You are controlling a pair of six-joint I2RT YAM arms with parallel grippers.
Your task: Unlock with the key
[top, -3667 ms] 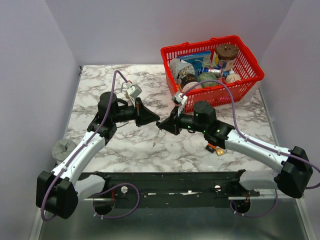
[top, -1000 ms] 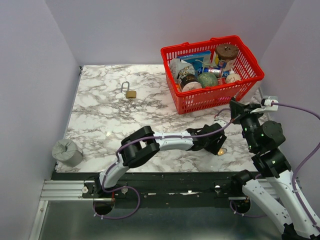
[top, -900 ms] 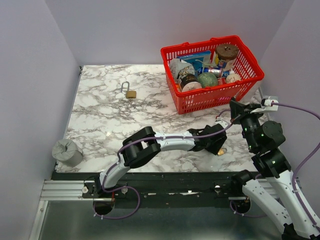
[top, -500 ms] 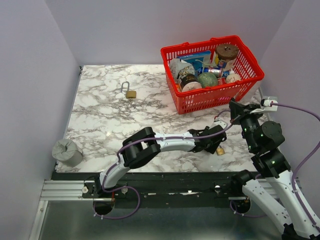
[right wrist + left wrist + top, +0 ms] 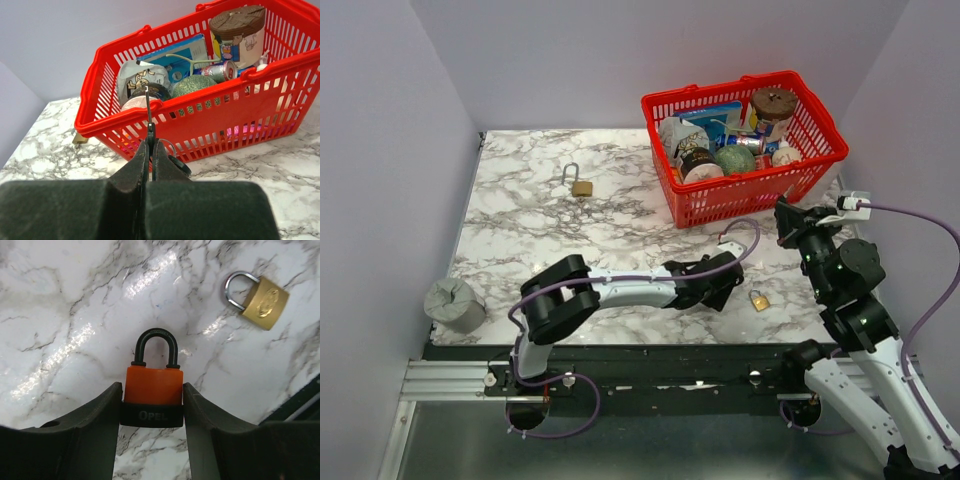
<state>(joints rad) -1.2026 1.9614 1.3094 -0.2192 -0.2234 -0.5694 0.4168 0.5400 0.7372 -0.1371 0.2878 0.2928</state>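
so l hand [image 5: 152,401] grips orange padlock [image 5: 152,385], brass padlock [image 5: 264,301] near table [image 5: 60,315] edge

Orange on marble, red at the back!
The orange padlock [image 5: 151,386] carries a black base band with white OPEL lettering and a black shackle, framed by the black left fingers [image 5: 100,415]. Nearby sits a brass padlock [image 5: 265,302], gold body, silver shackle. The counter [image 5: 60,315] is white marble veined in grey. On the right wrist view the key [image 5: 149,107] is a thin dark sliver against the bright red basket [image 5: 260,107].
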